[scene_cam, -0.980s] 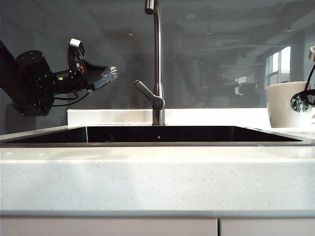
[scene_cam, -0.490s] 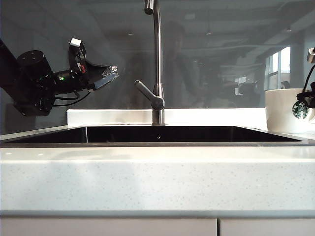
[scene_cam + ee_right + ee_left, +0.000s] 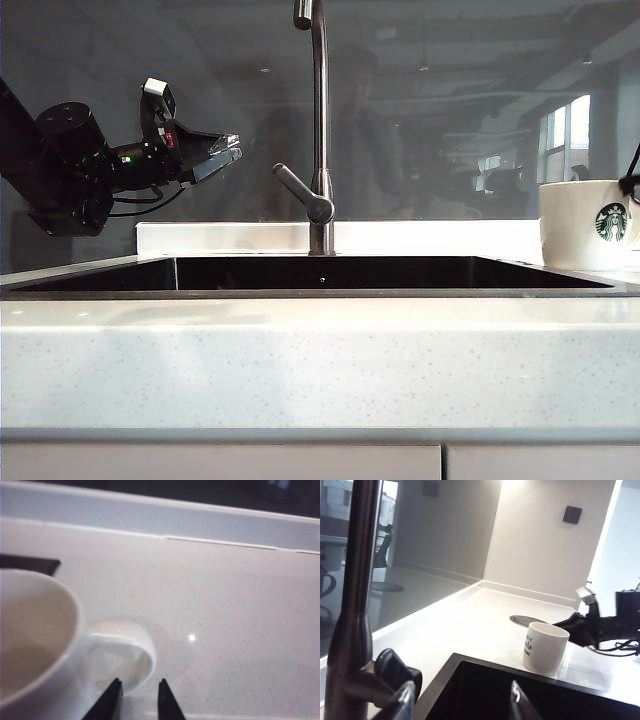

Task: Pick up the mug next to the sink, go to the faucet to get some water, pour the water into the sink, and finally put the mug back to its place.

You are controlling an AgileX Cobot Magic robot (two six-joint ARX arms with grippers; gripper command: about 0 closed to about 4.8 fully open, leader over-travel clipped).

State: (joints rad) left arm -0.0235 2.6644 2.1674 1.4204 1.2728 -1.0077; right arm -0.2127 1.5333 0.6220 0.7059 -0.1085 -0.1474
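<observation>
The mug point(image 3: 585, 224), a glossy white ceramic, stood on a speckled white stone counter point(image 3: 300, 365) polished enough to catch light. The faucet point(image 3: 320, 130) was smooth brushed steel. The sink point(image 3: 320, 273) looked dark and matt inside a thin metal rim. Behind it ran a glossy, mirror-like dark backsplash point(image 3: 450, 110). The left gripper point(image 3: 226, 152) carried clear plastic-looking fingertips on black housing; the right gripper point(image 3: 138, 700) showed matt black tips.

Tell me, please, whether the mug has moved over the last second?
Yes. The mug came down onto the counter right of the faucet, tilted before, upright now.
</observation>
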